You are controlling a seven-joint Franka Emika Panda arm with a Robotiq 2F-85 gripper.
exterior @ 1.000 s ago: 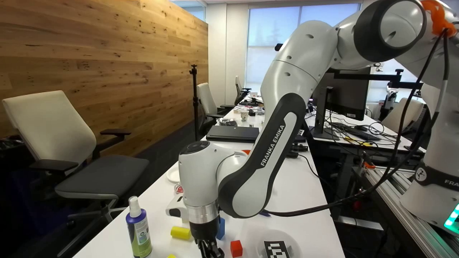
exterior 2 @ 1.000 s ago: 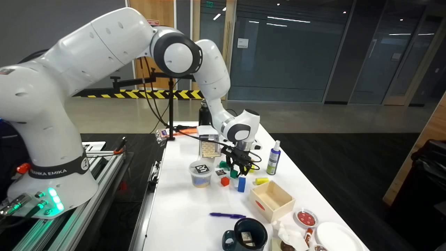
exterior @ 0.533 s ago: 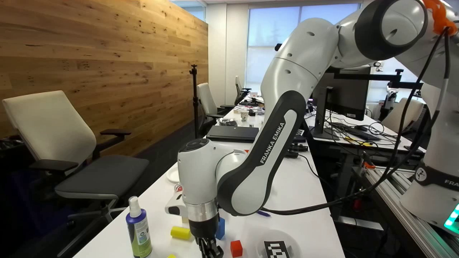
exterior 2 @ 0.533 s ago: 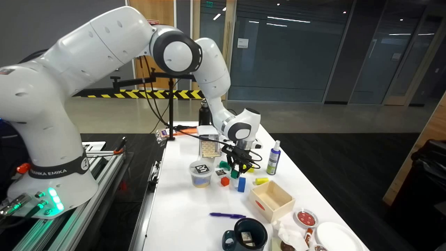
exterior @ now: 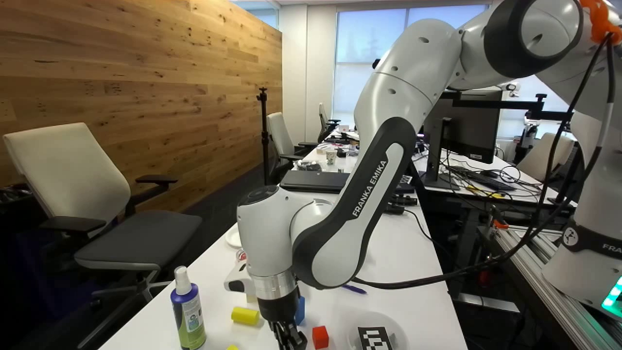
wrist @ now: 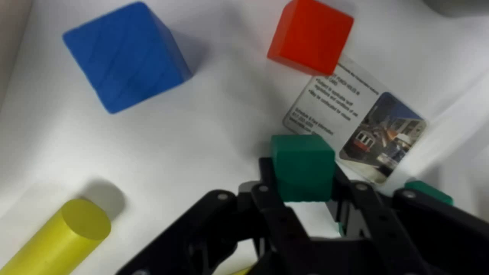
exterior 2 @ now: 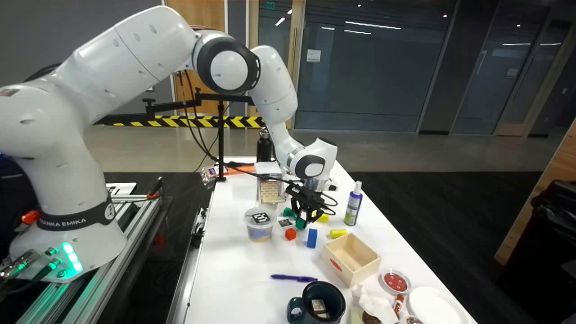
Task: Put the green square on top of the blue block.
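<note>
The green square (wrist: 303,170) is a small dark-green cube between my gripper's fingertips in the wrist view. It also shows under the gripper in an exterior view (exterior 2: 300,223). My gripper (wrist: 301,179) is shut on it and seems to hold it a little above the white table. The blue block (wrist: 126,57) stands upright at the upper left of the wrist view, apart from the gripper. It shows in both exterior views (exterior 2: 312,238) (exterior: 300,311), partly hidden behind the gripper (exterior: 291,339) in the first, where the green square is hidden.
A red cube (wrist: 311,36) and a printed card (wrist: 355,118) lie near the held cube. A yellow cylinder (wrist: 61,236), another green piece (exterior 2: 289,213), a lidded tub (exterior 2: 259,227), an open wooden box (exterior 2: 330,265) and a spray bottle (exterior 2: 353,206) stand around. A pen (exterior 2: 294,278) lies farther off.
The arm has risen slightly, with the green square still in the gripper. The gripper and cube have shifted only a little sideways. The blue block and other objects have not moved.
</note>
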